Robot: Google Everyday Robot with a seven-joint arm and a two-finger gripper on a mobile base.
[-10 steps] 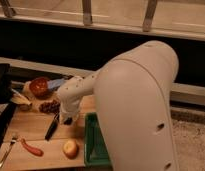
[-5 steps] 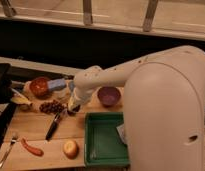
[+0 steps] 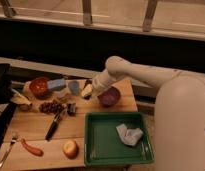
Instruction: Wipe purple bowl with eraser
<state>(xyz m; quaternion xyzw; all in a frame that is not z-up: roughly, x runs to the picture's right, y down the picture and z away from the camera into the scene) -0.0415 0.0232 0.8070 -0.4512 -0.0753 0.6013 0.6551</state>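
**Wiping not yet shown: pincer above and left of the bowl**

The pincer sits at the end of the white arm, well above the table and just left of the purple bowl. Whether it is open or closed cannot be told, nor whether it holds anything; a pale patch and a dark patch show at its tip, but neither can be identified as the eraser. The eraser cannot be located with confidence anywhere on the table.

The purple bowl stands upright near the table's back right edge, just behind the green tray.

Judgement: the approach looks still under way, as the pincer is near but above the bowl. Contact inside the bowl is not evident, so the wiping itself appears outstanding.
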